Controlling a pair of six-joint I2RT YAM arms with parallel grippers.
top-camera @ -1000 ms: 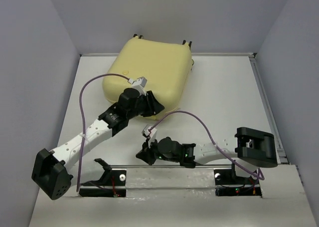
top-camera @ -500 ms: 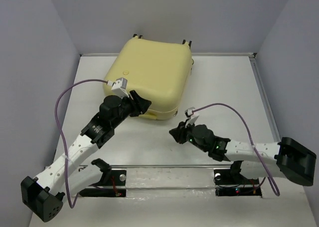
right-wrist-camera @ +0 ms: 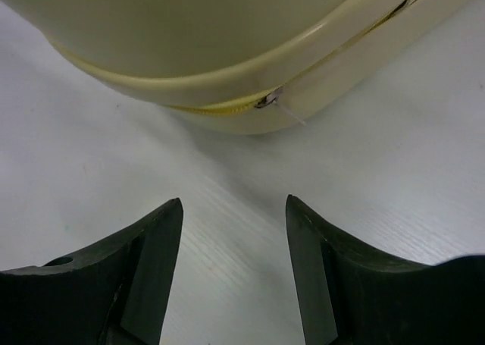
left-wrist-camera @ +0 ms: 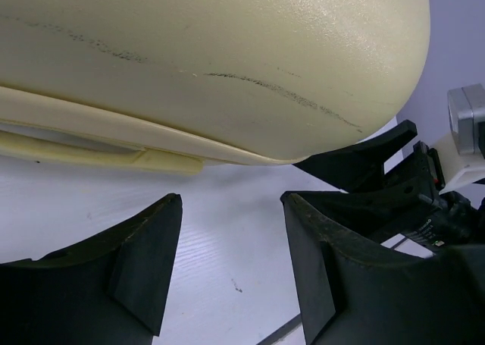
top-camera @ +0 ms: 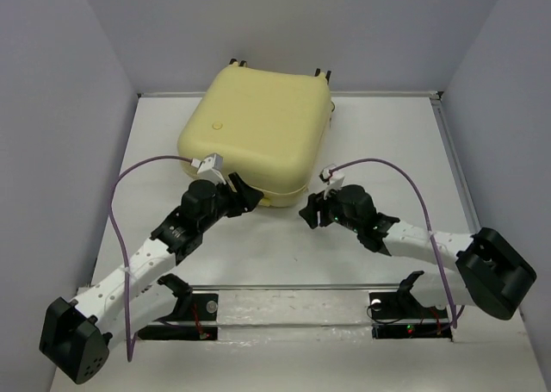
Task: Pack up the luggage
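Converging on luggage (top-camera: 256,133): within the last second right gripper (top-camera: 306,212) swung out from near its base to shell's near-right corner, and left gripper (top-camera: 247,196) backed off lid to near edge. Both jaws spread wide, holding nothing. Luggage lies flat, lid up, at far centre of table (top-camera: 387,151). Zipper pull (right-wrist-camera: 267,99) straight ahead of right fingers, so zip work looks next; opening or closing, cannot tell. No readable brand or writing; round emblem (top-camera: 217,125) on lid looks blank, dark scuffs on shell.
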